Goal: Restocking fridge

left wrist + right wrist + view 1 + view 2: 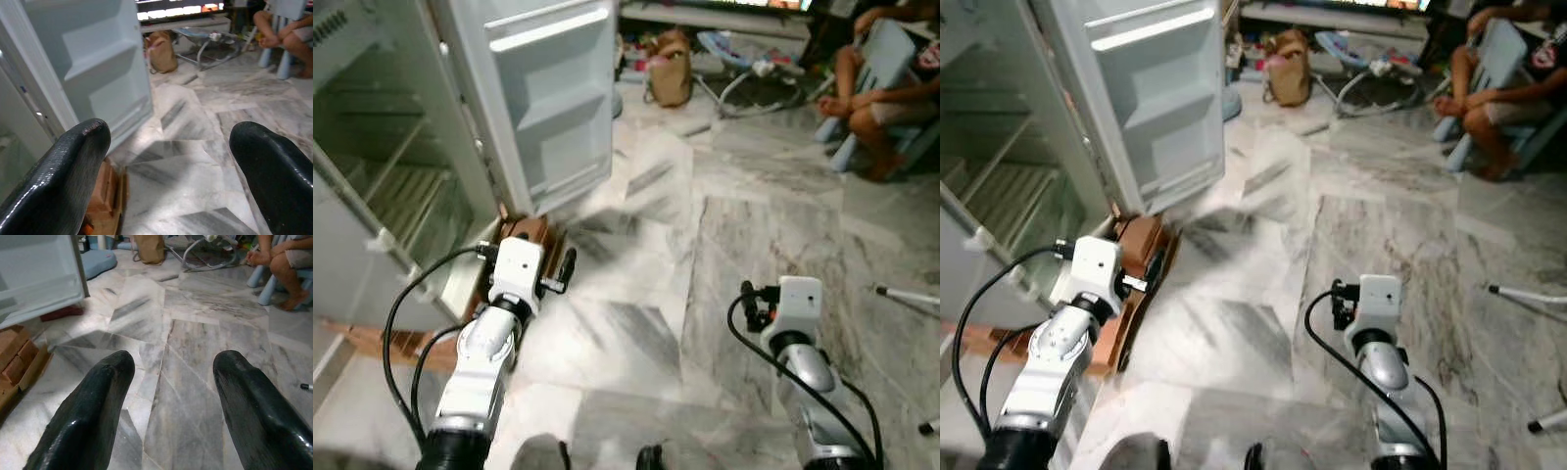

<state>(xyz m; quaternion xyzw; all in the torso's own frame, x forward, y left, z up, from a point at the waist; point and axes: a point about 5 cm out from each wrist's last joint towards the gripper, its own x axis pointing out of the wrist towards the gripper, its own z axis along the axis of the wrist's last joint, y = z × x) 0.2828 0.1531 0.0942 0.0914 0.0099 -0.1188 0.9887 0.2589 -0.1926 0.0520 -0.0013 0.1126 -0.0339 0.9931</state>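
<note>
The fridge (372, 117) stands open on my left, with bare glass shelves (396, 191) inside. Its white door (553, 98) swings out toward the room, and the door racks hold nothing. My left gripper (168, 142) is open and holds nothing, low in front of the fridge beside the door's bottom edge. A brown wooden crate (1141, 245) lies on the floor just under it. My right gripper (171, 369) is open too and holds nothing, over bare marble floor further right. No item for the fridge can be made out.
A person (881, 93) sits on a blue chair at the back right. A brown paper bag (671, 70) and a baby bouncer (744, 69) stand by the far wall. The white legs of a metal frame stand on the floor to the right. Grey marble floor (705, 245) lies ahead.
</note>
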